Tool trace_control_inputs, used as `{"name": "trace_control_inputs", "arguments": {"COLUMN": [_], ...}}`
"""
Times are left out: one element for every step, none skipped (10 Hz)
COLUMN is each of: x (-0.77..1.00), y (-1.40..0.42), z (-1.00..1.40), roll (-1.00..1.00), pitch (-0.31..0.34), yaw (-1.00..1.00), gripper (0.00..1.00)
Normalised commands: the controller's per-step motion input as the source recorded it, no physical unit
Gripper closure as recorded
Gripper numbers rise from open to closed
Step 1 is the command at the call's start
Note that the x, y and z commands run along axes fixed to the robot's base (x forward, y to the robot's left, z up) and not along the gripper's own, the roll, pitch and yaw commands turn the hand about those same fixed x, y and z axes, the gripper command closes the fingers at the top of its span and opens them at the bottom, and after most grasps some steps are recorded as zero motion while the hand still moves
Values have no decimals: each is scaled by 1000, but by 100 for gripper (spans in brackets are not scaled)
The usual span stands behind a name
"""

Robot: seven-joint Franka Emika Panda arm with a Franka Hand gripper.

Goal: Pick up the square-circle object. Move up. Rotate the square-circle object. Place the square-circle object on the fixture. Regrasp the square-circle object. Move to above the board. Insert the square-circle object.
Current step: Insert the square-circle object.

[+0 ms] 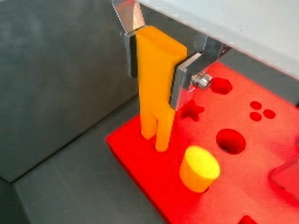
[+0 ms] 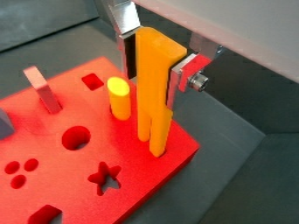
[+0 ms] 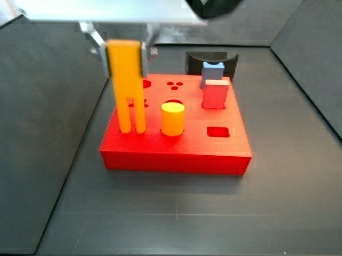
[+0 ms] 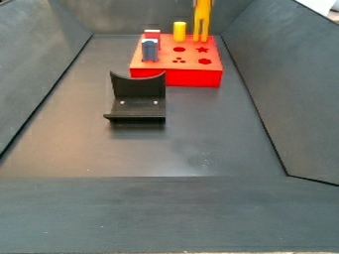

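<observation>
My gripper [image 1: 156, 70] is shut on the square-circle object [image 1: 156, 83], a long yellow-orange bar held upright, with a silver finger on each side of its upper half. Both wrist views show this grip [image 2: 149, 74]. The bar's lower end reaches the top of the red board [image 1: 251, 188] close to one edge; I cannot tell whether it sits in a hole. In a side view the bar [image 3: 126, 85] stands at the board's [image 3: 174, 145] left part. The black fixture [image 4: 137, 96] stands on the floor, apart from the board [image 4: 185, 69].
A short yellow-orange cylinder [image 3: 171, 118] stands in the board beside the bar. A red cuboid [image 3: 213, 95] and a blue-grey piece [image 3: 213, 70] stand at the board's far side. Dark sloping walls [image 4: 40, 79] enclose the floor.
</observation>
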Motion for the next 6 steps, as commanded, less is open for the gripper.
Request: {"name": "trace_control_inputs", "arguments": {"x": [29,0,131,0,0,-46], "y": [0,-57,-26,0,23,-131], "z": [-854,-963,-629,-429,-429,0], "roll": [13,96,0,0,-103,66], "pitch": [-24,-43,-4,-164,-201,-16], "yaw": [-43,-37,-46,0,0,100], "gripper": [100,100,100,100,100,100]}}
